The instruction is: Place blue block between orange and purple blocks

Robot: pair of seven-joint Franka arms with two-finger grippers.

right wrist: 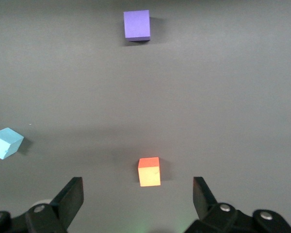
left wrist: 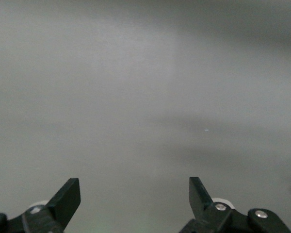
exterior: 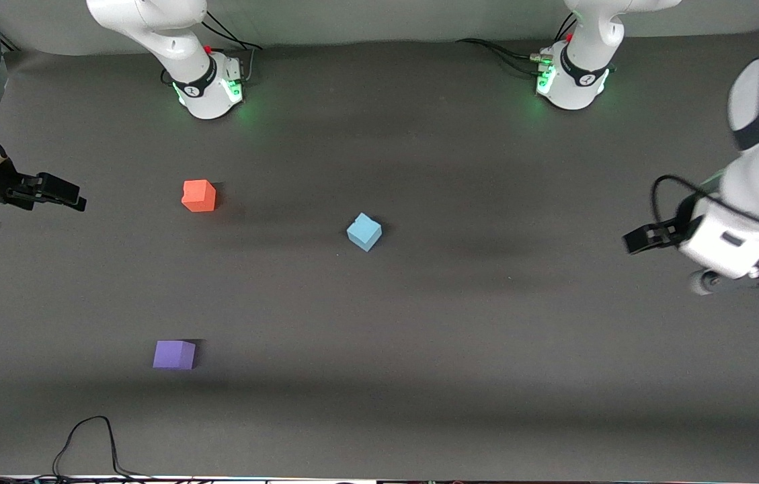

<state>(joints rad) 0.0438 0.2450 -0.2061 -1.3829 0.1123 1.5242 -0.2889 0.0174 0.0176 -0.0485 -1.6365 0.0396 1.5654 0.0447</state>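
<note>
The blue block (exterior: 364, 232) sits near the middle of the table, turned at an angle, and also shows in the right wrist view (right wrist: 5, 142). The orange block (exterior: 199, 195) (right wrist: 149, 172) lies toward the right arm's end. The purple block (exterior: 174, 354) (right wrist: 137, 24) lies nearer the front camera than the orange one, with bare table between them. My right gripper (exterior: 74, 196) (right wrist: 137, 194) is open and empty, hanging over the right arm's end of the table. My left gripper (exterior: 633, 240) (left wrist: 135, 194) is open and empty over the left arm's end, above bare table.
The two arm bases (exterior: 208, 87) (exterior: 571, 81) stand along the table edge farthest from the front camera. A black cable (exterior: 93, 440) loops on the table at the edge nearest that camera. The table top is a dark grey mat (exterior: 487, 336).
</note>
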